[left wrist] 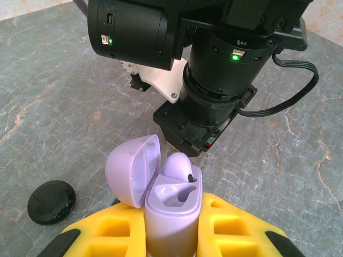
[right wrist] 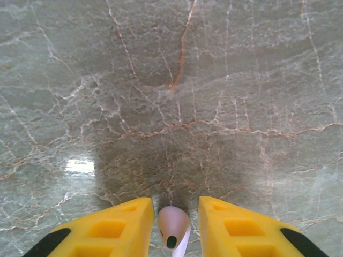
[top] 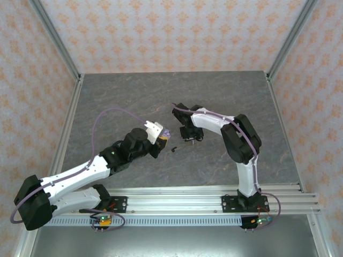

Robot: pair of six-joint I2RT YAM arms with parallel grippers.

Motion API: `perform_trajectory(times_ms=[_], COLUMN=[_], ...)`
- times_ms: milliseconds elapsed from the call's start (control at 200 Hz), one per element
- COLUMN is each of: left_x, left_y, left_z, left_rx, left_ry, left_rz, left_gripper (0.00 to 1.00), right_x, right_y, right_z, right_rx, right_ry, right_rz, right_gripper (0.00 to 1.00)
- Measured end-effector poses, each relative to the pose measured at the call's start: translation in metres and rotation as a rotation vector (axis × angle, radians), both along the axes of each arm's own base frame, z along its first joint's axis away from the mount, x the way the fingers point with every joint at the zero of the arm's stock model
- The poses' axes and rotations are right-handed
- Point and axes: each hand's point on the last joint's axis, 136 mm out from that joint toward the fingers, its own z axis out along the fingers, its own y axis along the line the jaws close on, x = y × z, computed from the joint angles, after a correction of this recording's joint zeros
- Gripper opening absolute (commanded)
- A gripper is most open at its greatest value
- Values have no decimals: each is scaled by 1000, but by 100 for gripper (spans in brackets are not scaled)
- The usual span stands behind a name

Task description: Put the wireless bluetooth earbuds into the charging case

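The loose earbud (right wrist: 172,229), pale lavender, sits stem down between the fingers of the right claw (right wrist: 176,203), above the middle of the worktop (right wrist: 161,80). It lies close against one finger with a sliver of space at the other, so it cannot be told whether the claw is pinching it or letting go.

Its mate, the seated earbud (left wrist: 178,166), is already in one socket of the case (left wrist: 174,206). The socket beside it is empty, and that is most likely where the loose one belongs.

The left claw (left wrist: 171,227) is pressed together on the body of the case and holds it upright off the worktop. The lid (left wrist: 131,168) is swung back to one side, which leaves the sockets facing up and free to reach. This grip appears meant to keep the case steady while the other arm feeds it. The right wrist (left wrist: 225,69) is behind the case, with its fingers lower down, close to the worktop.

A black case (left wrist: 51,201) lies shut on the worktop near the lavender one. What looks like a black earbud lies loose on the worktop between the two arms, a little nearer the front edge.
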Motion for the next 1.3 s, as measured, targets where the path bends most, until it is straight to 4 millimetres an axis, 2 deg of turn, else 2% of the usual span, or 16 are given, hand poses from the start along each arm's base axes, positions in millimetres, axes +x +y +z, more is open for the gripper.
perform_trajectory(times_ms=[200, 280, 586, 726, 861, 1001, 1136, 1296], left_x=[0, 0, 0, -1, 1, 2, 6, 4], left_y=[0, 0, 0, 0, -4, -9, -15, -23], left_z=[0, 0, -1, -13, -29, -34, -42, -64], left_rx=[0, 0, -5, -9, -1, -16, -35, -53], left_ry=[0, 0, 2, 27, 65, 75, 86, 113], left_rz=[0, 0, 2, 10, 13, 6, 3, -19], left_gripper=[6, 6, 6, 5, 5, 6, 6, 6], right_x=[-1, -1, -1, -3, -1, 1, 2, 4], right_y=[2, 2, -1, -9, -8, -6, -7, -2], right_z=[-2, -2, 2, 13, 22, 28, 53, 100], right_rx=[17, 19, 23, 33, 57, 80, 126, 242], right_ry=[4, 2, -26, -75, -110, -140, -199, -321], right_rz=[-47, -56, -66, -70, -71, -69, -69, -64], right_gripper=[26, 20, 11, 10, 10, 10, 10, 10])
